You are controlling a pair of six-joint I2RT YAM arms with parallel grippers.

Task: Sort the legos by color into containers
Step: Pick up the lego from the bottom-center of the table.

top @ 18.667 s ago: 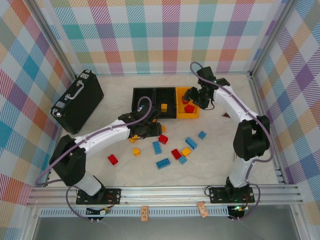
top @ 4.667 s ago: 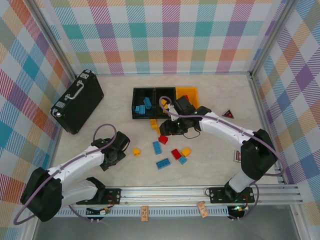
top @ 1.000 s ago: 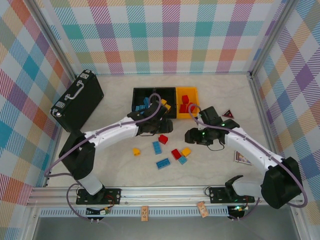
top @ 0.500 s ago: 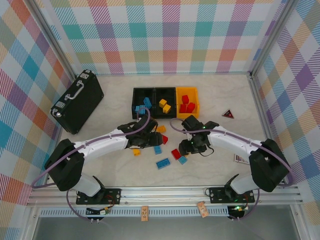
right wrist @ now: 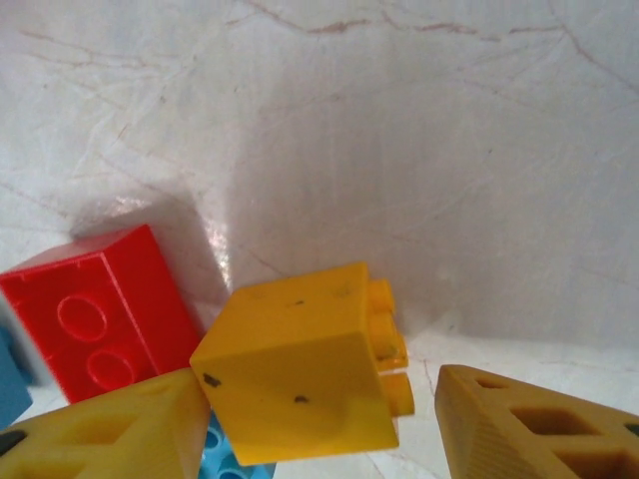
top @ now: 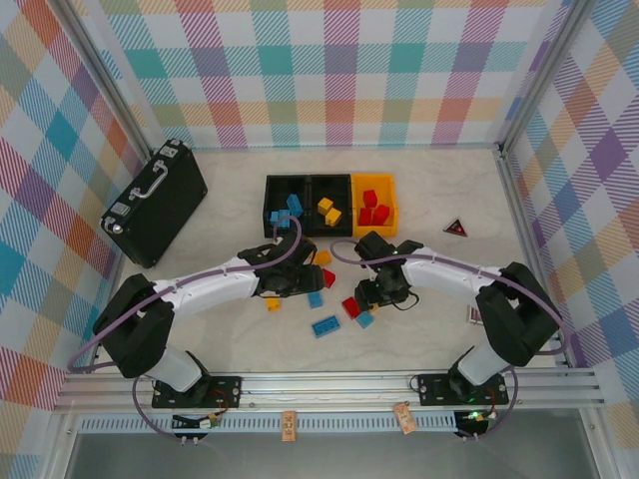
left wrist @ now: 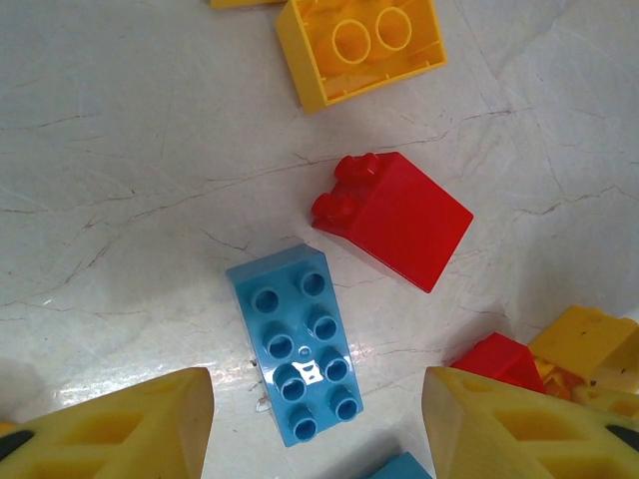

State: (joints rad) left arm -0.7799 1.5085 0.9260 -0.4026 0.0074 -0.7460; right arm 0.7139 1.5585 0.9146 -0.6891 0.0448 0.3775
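Three plaid walls [top: 339, 70] in pastel checks box in a pale marble-look table [top: 429, 190], metal rails along the edges.
Black case with a handle [top: 155, 203] lies off to the left. Toward the back there's a row of bins touching side by side: left black bin [top: 287, 180] holds blue legos [top: 287, 210], middle black bin [top: 330, 180] holds yellow legos [top: 327, 210], yellow-orange bin [top: 374, 180] holds red legos [top: 371, 212]. The loose legos [top: 324, 325] are scattered mid-table, just in front of the bins. Left gripper [left wrist: 315, 389] hangs over them, fingers spread wide either side of a blue eight-stud brick [left wrist: 300, 344] and not touching it, with a red brick [left wrist: 399, 220] just beyond. Right gripper [right wrist: 321, 384] is spread too: one finger rests against a yellow-orange brick [right wrist: 295, 364] and there's a clear gap on the other side, so no pinch. A tiny dark triangle piece [top: 455, 228] sits off right.
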